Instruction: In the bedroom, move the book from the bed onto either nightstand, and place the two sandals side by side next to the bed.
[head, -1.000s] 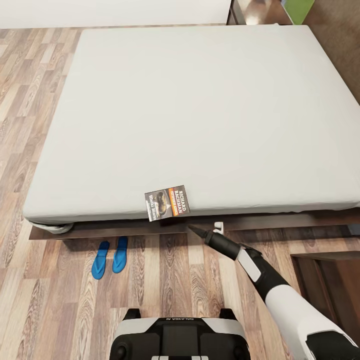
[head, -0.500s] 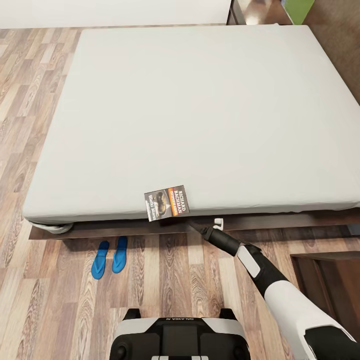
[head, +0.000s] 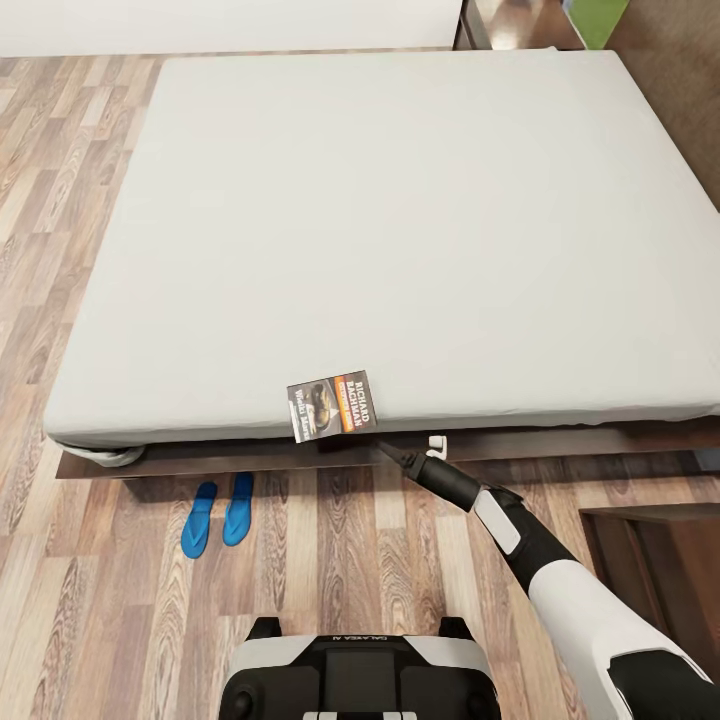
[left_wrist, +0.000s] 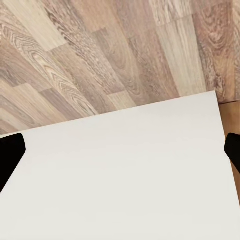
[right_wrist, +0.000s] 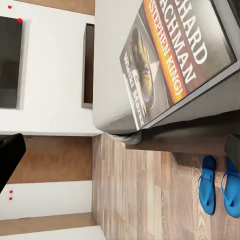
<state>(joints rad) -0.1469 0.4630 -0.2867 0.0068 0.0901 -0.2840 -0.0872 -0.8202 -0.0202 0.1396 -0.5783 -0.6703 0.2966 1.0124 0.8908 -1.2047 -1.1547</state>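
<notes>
The book (head: 333, 405) lies at the bed's (head: 400, 200) near edge, overhanging it, and the right pincer (head: 410, 449), its jaws spread wide, must next close on this overhang.

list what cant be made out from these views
- Right gripper, head view: too small to tell whether it touches the book.
- Book's lower lettering, head view: too small to read.
- Bed far right side, head view: cut off by the picture's edge.
</notes>
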